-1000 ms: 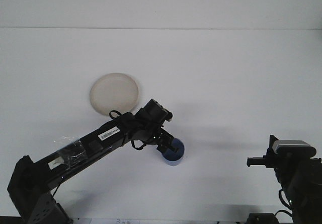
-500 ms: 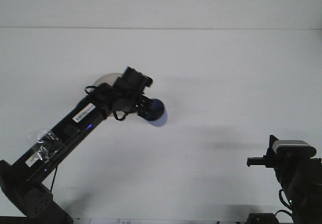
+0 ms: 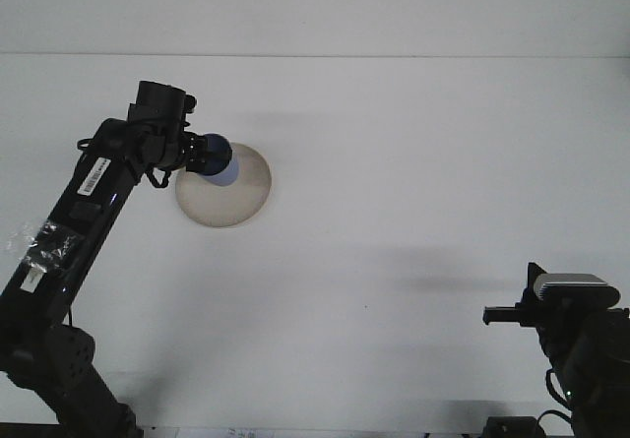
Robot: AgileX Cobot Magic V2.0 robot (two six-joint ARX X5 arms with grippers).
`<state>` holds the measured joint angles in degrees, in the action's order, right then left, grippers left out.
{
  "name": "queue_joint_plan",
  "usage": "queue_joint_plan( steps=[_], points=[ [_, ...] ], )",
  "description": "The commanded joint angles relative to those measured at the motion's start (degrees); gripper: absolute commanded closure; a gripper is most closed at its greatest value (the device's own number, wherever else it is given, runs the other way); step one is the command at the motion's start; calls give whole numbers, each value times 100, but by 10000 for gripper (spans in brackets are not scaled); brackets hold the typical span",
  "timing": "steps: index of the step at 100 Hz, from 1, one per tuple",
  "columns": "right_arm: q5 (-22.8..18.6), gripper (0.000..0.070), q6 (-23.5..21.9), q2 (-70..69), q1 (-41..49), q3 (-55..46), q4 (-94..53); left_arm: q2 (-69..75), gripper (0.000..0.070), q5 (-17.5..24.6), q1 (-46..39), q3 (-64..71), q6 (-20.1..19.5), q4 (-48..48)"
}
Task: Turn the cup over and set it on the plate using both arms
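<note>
Left tool (image 3: 194,153) pinching the blue cup (image 3: 218,158) above the plate (image 3: 234,198).
Lower gently, cup upright, centred on the plate just beneath; right tool (image 3: 499,314) empty.

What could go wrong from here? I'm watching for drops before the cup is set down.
1. The left end effector holds the blue cup roughly upright over the plate's upper left edge; released this way, it could tip off onto the table.
2. The cup sits off-centre, near the rim, so lowering it here might tip the plate.
</note>
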<state>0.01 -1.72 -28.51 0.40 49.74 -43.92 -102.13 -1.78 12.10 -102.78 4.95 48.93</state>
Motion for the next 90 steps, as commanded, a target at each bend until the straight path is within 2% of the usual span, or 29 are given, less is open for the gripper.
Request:
queue_joint_plan(
  steps=[1, 16, 35, 41, 45, 55, 60, 90],
  points=[
    [2, 700, 24, -4, 4, 39, 83, -256, 682, -17, 2, -98, -92, -11],
    [2, 700, 24, -4, 4, 39, 87, -664, 637, -20, -20, -98, -96, 48],
    [2, 700, 24, -4, 4, 39, 85, -953, 619, -22, -98, -98, -90, 59],
    [2, 700, 24, -4, 4, 39, 85, -970, 530, -20, -131, -98, -85, 63],
    [2, 700, 24, -4, 4, 39, 85, -970, 445, -22, -144, -98, -85, 42],
    [2, 700, 24, -4, 4, 39, 87, -916, 115, -20, -192, -107, -87, -17],
    [2, 700, 24, -4, 4, 39, 87, -872, 0, -20, -229, -111, -85, -74],
    [2, 700, 22, -4, 4, 39, 90, 48, 0, -11, -520, -105, -35, -111]
  ],
)
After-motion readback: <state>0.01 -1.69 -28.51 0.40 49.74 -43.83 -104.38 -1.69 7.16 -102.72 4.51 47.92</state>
